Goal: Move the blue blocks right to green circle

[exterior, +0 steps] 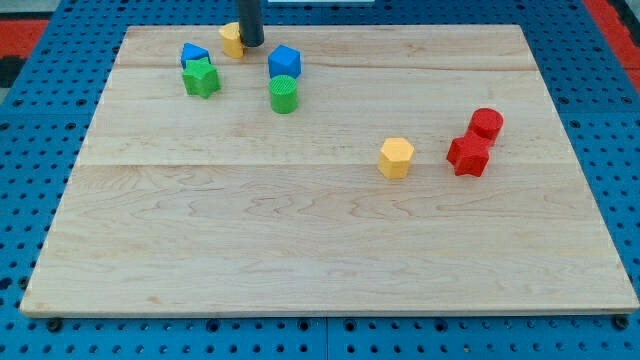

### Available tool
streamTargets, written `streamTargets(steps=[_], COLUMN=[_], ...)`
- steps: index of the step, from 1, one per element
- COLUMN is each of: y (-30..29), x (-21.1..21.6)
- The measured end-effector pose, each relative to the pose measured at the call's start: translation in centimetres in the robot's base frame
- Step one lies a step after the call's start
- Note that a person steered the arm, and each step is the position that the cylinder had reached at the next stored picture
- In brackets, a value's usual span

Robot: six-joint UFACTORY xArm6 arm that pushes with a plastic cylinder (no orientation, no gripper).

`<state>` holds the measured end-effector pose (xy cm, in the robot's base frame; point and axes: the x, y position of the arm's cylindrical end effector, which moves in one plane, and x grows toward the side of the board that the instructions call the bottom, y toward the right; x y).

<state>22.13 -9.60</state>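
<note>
My tip [250, 43] stands near the view's top, touching the right side of a yellow block [231, 39]. A blue cube [284, 61] lies just right and below the tip. The green circle [283, 95] sits directly below that blue cube, touching or nearly touching it. A second blue block [193, 54] lies to the left of the tip, with a green star [201, 77] pressed against its lower side.
A yellow hexagon [396, 157] lies right of centre. A red star [468, 155] and a red cylinder [486, 123] sit together at the right. The wooden board [320, 250] ends just above the tip.
</note>
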Motion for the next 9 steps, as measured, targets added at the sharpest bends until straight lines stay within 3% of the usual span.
streamTargets(steps=[2,3,5,6,7,8,9], y=[-5.6,-5.7,-3.2,2.0,4.0,1.1,-6.1], x=[0.0,0.0,4.2,4.2,10.3,16.6,16.6])
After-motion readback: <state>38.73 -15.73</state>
